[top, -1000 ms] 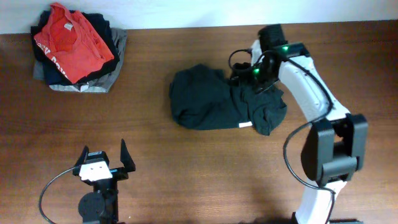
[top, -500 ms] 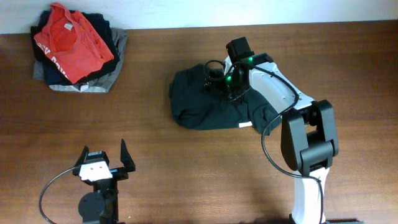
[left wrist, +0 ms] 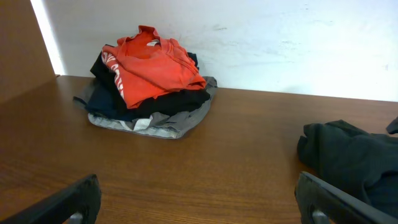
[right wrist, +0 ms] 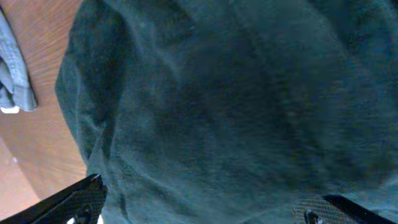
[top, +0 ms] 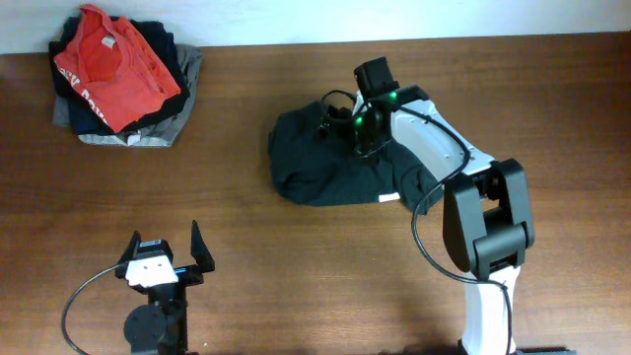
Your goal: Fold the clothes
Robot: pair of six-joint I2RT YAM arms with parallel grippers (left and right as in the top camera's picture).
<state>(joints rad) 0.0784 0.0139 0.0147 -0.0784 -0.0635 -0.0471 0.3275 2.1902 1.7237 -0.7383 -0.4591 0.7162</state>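
Dark garment (top: 320, 163), overhead: crumpled heap on the wooden table (top: 296, 286), right of centre; small white mark (top: 389, 198) at its near edge.
Right gripper (top: 340, 120), overhead: over the heap's far edge.
Left gripper (top: 165, 237), overhead: spread wide, empty, well apart from the garment.
Left wrist: fingers (left wrist: 71, 202) far apart, nothing between; garment at far right, red T-shirt (left wrist: 152, 62) topping a stack by the wall.
Right wrist: fingers (right wrist: 78, 199) wide apart, holding nothing; wrinkled dark cloth fills the gap; whether they touch it cannot be told.
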